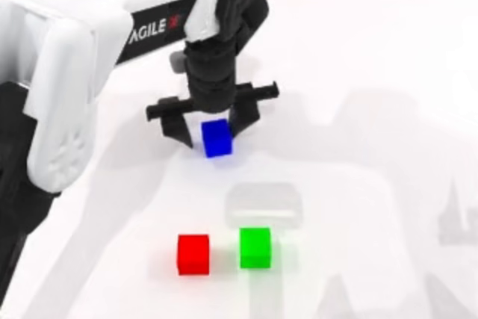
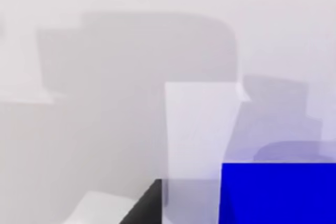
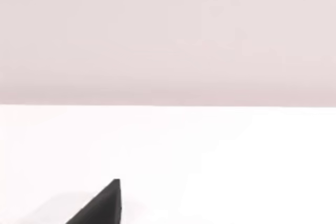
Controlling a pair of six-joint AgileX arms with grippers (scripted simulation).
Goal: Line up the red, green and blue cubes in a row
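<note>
1. Far left of the top view: the left arm (image 1: 67, 72) reaches in over the white table (image 1: 388, 72), its white casing marked AGILE X.
2. At its end, the left gripper (image 1: 213, 123) hangs over the table's upper middle, black fingers (image 1: 176, 126) spread wide apart and holding nothing.
3. The blue cube (image 1: 217, 138) sits between those spread fingers, a clear gap on its left side; contact on the right I cannot tell.
4. The left wrist view confirms it: blue cube (image 2: 278, 192) close up at the edge, a dark fingertip (image 2: 144, 211) apart from it.
5. Nearer the front, the red cube (image 1: 193, 253) rests on the table.
6. Just to its right, the green cube (image 1: 255, 247), a small gap between them, roughly level.
7. The blue cube stands well apart from that pair.
8. The right gripper is off the top view; its wrist view shows only a dark sliver (image 3: 100, 205) over the table, so I cannot tell its state.
</note>
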